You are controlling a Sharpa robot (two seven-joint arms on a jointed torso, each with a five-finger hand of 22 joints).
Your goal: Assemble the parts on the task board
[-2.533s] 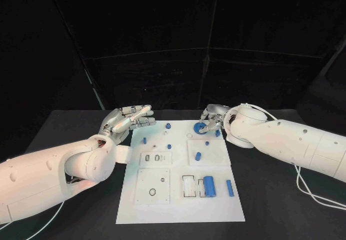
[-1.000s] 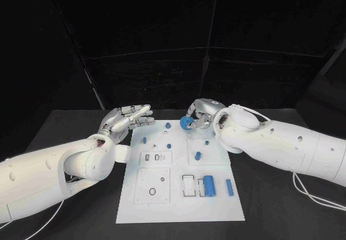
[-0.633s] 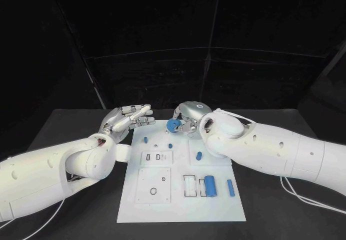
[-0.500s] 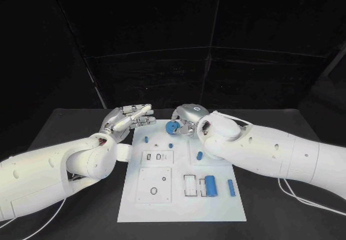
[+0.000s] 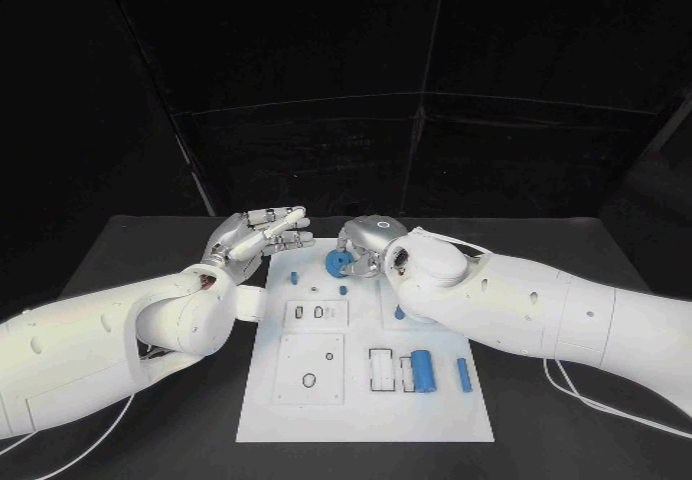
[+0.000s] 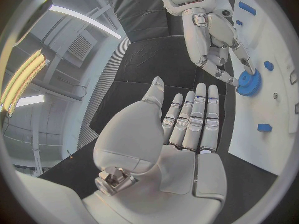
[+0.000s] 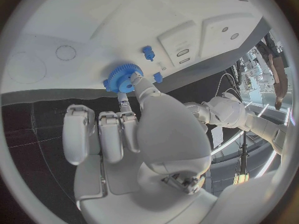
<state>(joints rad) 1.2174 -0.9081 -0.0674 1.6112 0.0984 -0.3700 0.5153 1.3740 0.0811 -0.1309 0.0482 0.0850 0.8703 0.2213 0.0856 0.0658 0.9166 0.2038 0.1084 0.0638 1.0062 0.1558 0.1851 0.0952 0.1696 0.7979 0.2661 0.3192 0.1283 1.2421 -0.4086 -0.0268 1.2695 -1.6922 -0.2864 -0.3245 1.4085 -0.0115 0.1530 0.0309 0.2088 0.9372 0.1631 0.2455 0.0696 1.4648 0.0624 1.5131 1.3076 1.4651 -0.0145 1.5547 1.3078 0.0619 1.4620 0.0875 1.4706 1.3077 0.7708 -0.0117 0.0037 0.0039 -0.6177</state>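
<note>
My right hand pinches a blue gear between its fingertips, just above the far end of the white task board. The left wrist view shows the gear at the tips of the right hand, close over the board. From the right wrist, the gear sits at the fingertips of that hand, above the board. My left hand hovers at the board's far left corner, fingers straight and together, holding nothing.
A thick blue cylinder and a slim blue bar lie at the board's near right. Small blue pegs stand around the middle. Two pegs are close to the gear.
My right hand has carried the blue gear leftward across the far end of the board, close to the left hand. The left hand has barely moved.
</note>
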